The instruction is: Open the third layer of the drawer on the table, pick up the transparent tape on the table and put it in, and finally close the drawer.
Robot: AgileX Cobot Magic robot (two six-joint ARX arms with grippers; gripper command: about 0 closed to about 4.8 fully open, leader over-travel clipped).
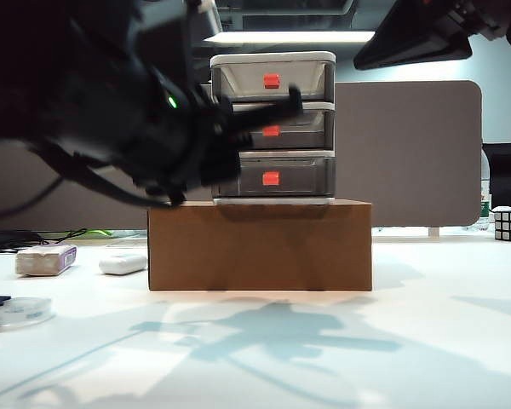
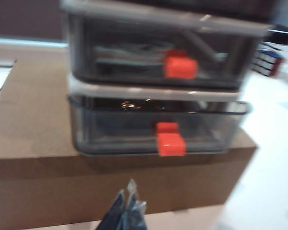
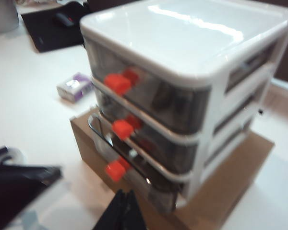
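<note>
Presently: third layer and tape, handling notes

Item one, the third layer: light, stiff plastic, slick-fronted; I'd judge its red handle the only purchase. It sits lowest in the drawer, atop a cardboard box.

Item two, the transparent tape: light, rigid ring, likely slippery; lies flat, well left of the box.

My left gripper hangs before the handle, pressed together. My right gripper: likewise together, near the cabinet.

Surface: the table, white, smooth.

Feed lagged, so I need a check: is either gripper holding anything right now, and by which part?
Nothing is held. The left gripper and right gripper both have shut fingers with nothing between them, the left in front of the drawer, the right higher up near the cabinet. The transparent tape lies on the table.
</note>
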